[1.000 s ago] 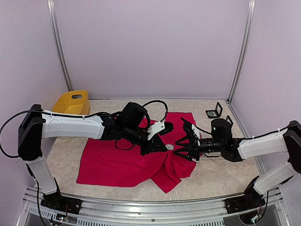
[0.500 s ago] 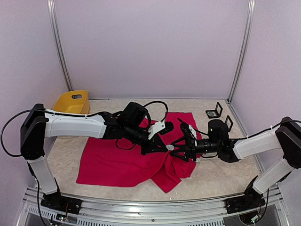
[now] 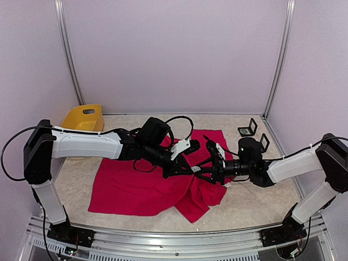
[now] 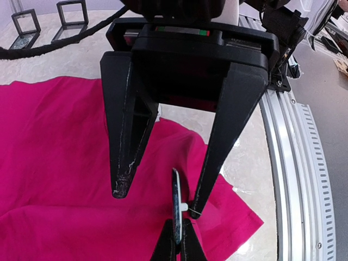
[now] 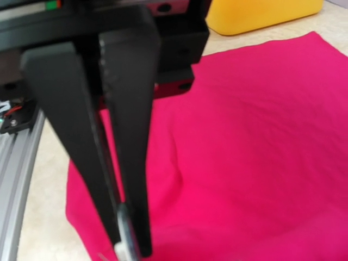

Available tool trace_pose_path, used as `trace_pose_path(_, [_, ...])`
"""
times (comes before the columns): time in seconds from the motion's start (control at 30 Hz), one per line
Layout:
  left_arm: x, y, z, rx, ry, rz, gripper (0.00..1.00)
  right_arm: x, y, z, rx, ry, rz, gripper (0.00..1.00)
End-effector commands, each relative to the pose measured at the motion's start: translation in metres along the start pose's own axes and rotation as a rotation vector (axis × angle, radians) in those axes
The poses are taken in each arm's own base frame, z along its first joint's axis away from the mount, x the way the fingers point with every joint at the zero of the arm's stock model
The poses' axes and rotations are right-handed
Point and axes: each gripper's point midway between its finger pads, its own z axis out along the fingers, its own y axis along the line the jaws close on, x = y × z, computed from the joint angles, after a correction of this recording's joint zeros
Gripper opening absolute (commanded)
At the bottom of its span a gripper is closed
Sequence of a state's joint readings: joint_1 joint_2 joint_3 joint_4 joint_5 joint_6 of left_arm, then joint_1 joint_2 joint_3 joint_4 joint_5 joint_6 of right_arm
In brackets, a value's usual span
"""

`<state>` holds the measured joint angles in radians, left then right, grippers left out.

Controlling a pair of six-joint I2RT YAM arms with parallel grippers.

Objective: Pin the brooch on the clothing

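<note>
Clothing, a soft crimson-pink T-shirt, lies rumpled on the pale marbled table, its near right corner bunched into folds, with two black-and-white arms tip to tip over its right half. The right gripper, matte black with tapered, scuffed fingers, is part open. The left gripper is pressed together on the brooch. A glossy yellow plastic tub sits at the far left, apart from the shirt, and a pair of small black frames stands at the far right. The brooch, a thin disc seen edge-on with a pale pin stub, is held over the fabric between the open right fingers, just beside one.
</note>
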<state>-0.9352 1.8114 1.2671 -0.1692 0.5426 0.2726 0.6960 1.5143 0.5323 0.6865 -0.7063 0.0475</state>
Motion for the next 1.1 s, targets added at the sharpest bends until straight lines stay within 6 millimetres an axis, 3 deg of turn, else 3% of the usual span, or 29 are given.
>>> trace_pose_path(0.0, [-0.008, -0.003, -0.001, 0.026, -0.019, 0.003, 0.00, -0.012, -0.013, 0.002, 0.076, -0.021, -0.004, 0.39])
trace_pose_path(0.43, [0.000, -0.006, 0.004, 0.036, 0.009, 0.010, 0.00, -0.021, -0.029, 0.002, 0.151, -0.040, 0.074, 0.37])
trace_pose_path(1.07, [0.002, -0.012, 0.008, 0.043, 0.026, 0.039, 0.00, -0.014, -0.048, 0.006, 0.229, 0.018, 0.117, 0.39])
